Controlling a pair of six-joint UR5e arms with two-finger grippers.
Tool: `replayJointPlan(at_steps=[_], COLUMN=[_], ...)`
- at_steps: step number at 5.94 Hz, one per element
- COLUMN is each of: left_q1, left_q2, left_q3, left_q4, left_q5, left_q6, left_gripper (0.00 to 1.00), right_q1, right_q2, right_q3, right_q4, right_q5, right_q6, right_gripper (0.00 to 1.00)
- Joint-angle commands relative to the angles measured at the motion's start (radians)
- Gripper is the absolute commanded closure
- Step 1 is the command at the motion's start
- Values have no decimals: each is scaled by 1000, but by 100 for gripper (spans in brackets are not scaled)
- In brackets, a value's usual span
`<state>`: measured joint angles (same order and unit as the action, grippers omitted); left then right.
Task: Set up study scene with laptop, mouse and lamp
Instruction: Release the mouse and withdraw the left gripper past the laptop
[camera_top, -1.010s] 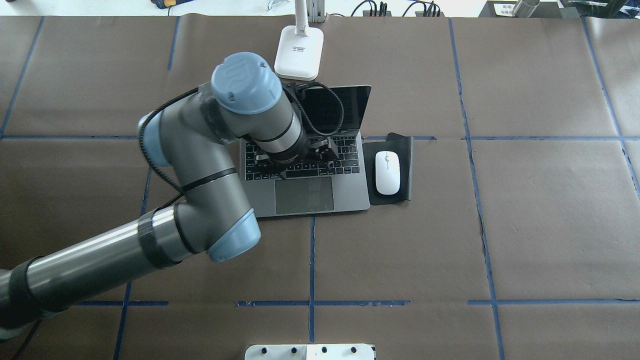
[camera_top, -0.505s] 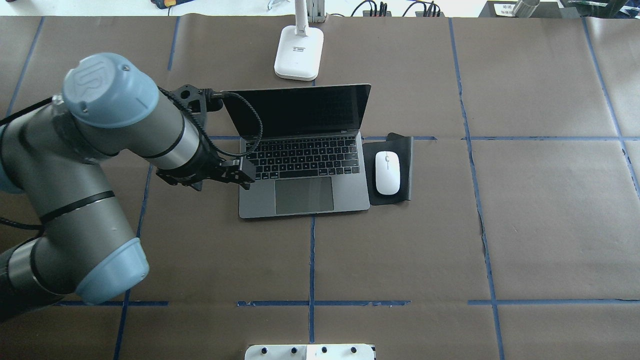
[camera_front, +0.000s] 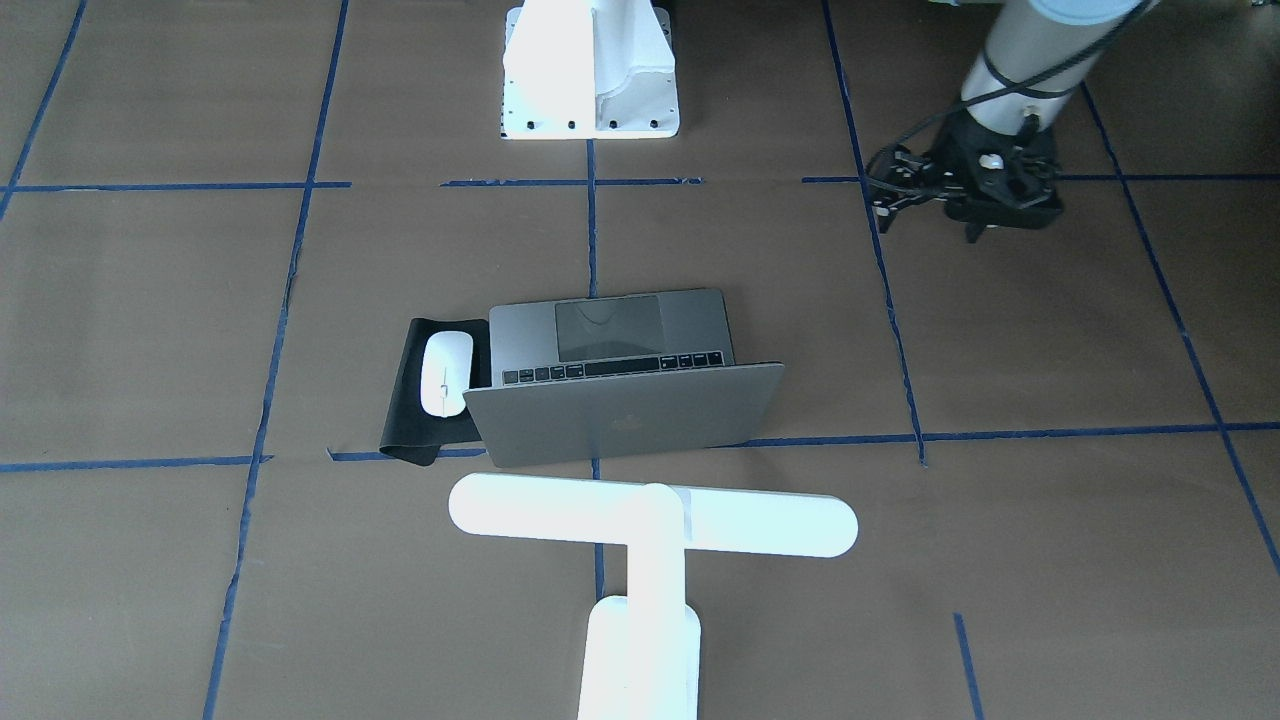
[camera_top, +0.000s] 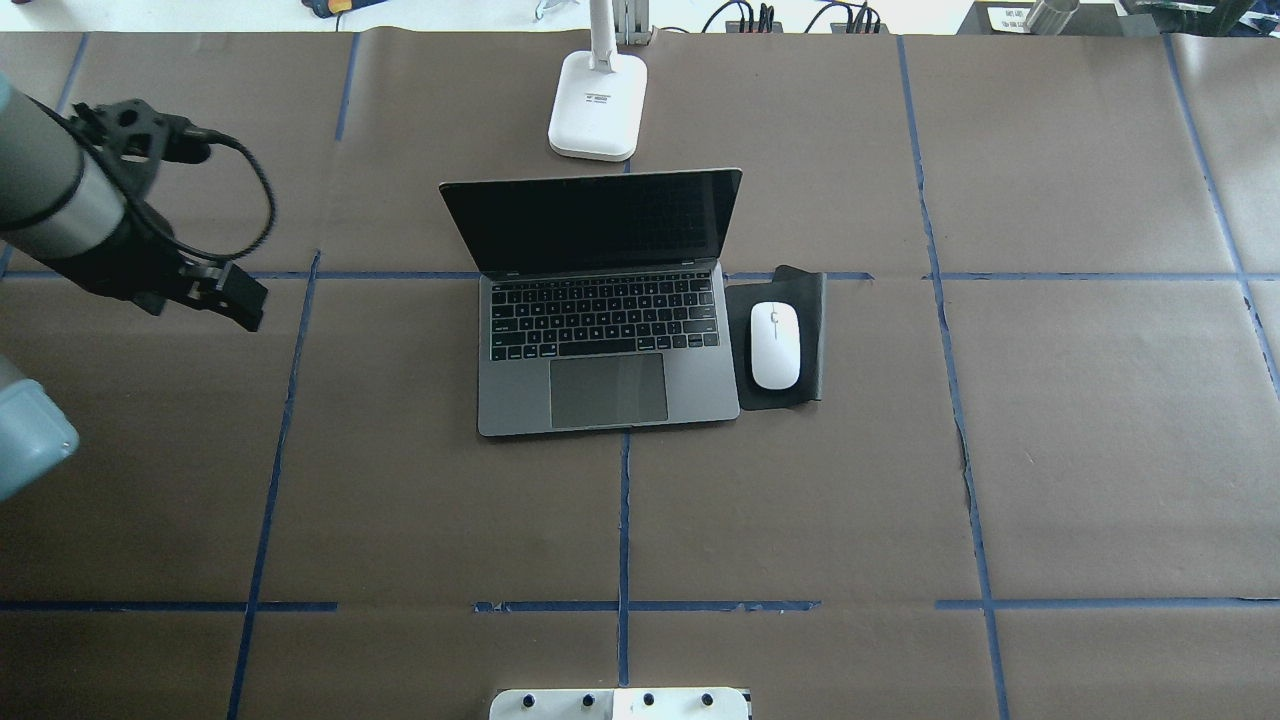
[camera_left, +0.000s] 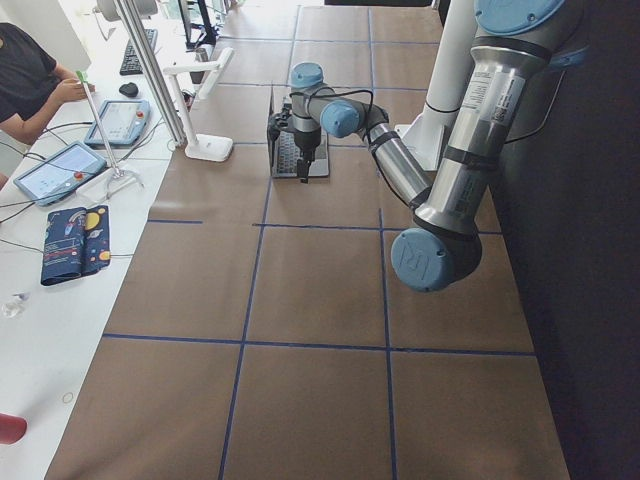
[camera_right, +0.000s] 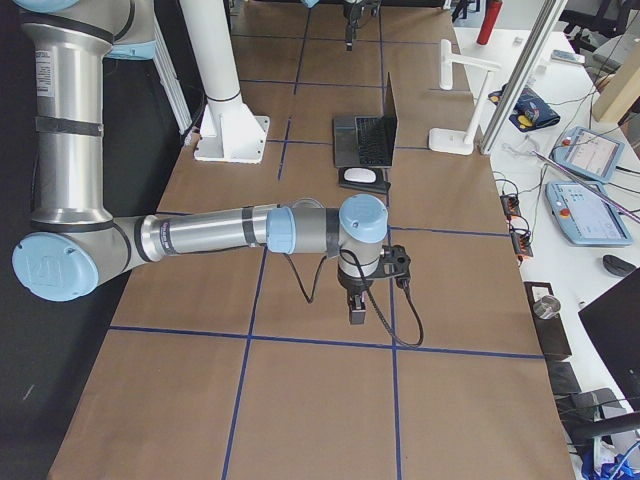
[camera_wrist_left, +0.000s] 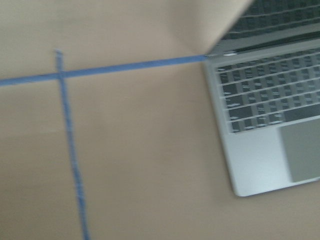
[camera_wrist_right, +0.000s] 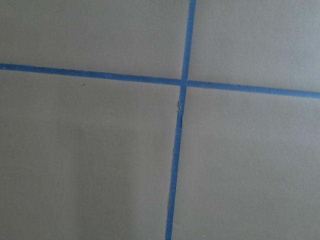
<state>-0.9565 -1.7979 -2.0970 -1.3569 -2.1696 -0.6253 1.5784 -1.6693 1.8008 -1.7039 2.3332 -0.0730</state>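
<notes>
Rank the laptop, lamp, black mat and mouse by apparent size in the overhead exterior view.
1. laptop, clearly largest.
2-3. black mat and lamp, of which mostly the base shows: too alike to rank.
4. mouse, smallest.

Left tool (camera_top: 245, 303) and right tool (camera_right: 357, 318) both point downward, well apart.
</notes>
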Motion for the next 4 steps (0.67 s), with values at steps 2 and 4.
replayJointPlan(at_steps=[2,4], left_q1=[-324,-459], left_q2=[193,291], left_q3=[101,165], left_q4=[4,-10], left_q5=[-163,-170], left_q6=[420,582], left_gripper=[0,0], right_q1=[61,61], right_q2=[-136,-130], right_q3=[-11,-8], right_q4=[114,122], right_q5=[20,20], right_q6=[5,7], right_gripper=[0,0])
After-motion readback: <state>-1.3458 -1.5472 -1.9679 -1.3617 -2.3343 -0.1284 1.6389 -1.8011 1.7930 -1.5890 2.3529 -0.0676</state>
